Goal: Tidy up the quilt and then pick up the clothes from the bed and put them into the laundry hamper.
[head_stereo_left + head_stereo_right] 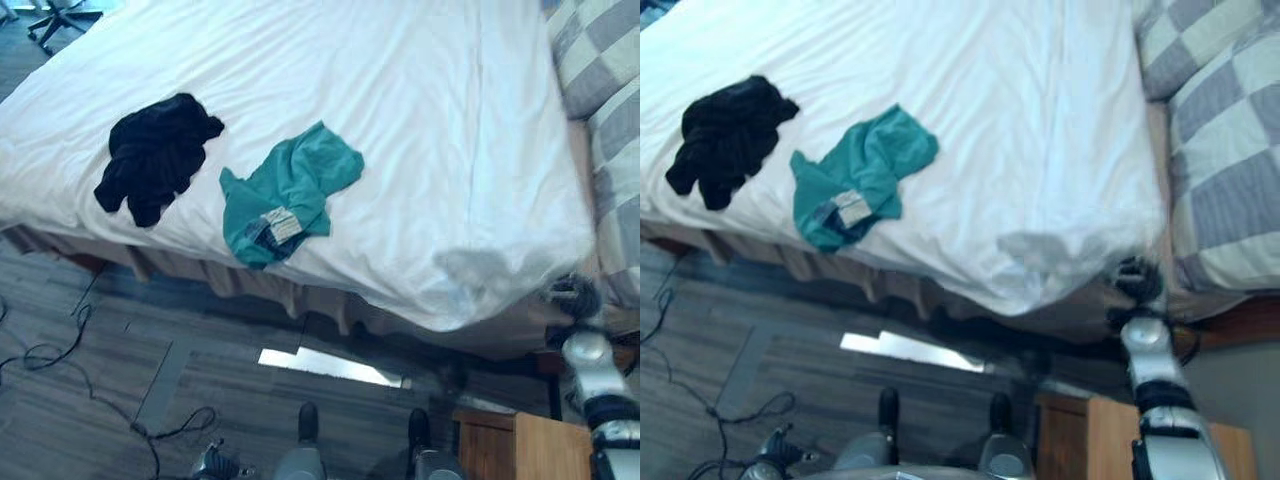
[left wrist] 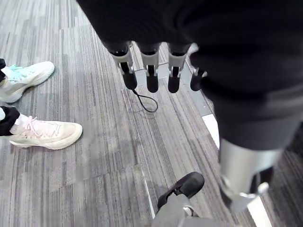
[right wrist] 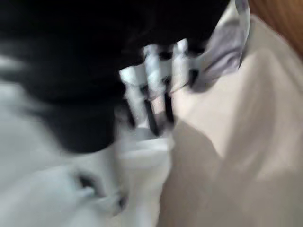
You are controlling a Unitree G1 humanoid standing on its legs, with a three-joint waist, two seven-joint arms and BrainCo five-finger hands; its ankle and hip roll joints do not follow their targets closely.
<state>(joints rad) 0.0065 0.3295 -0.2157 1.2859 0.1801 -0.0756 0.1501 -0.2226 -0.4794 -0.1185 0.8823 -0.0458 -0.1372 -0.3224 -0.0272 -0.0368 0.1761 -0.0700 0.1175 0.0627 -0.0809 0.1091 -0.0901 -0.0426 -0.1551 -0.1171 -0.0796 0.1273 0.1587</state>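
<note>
Right hand (image 1: 1137,283) at the near corner of the white quilt (image 1: 1040,120), beside the checked pillows (image 1: 1225,150); grip unreadable through blur. Left hand (image 2: 151,66) hangs over floor, fingers straight, empty. Black garment (image 1: 155,155) and teal garment (image 1: 285,190) lie apart on the quilt.

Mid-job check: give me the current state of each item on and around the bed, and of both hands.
Quilt: spread over the bed, lightly wrinkled, near corner bunched by the right hand.
Black garment: crumpled on the quilt, untouched.
Teal garment: crumpled on the quilt near the bed edge, untouched.
Checked pillow: lying at the head of the bed.
Right hand: at the quilt's corner, grip unclear.
Left hand: hanging above the floor, fingers relaxed, empty.
</note>
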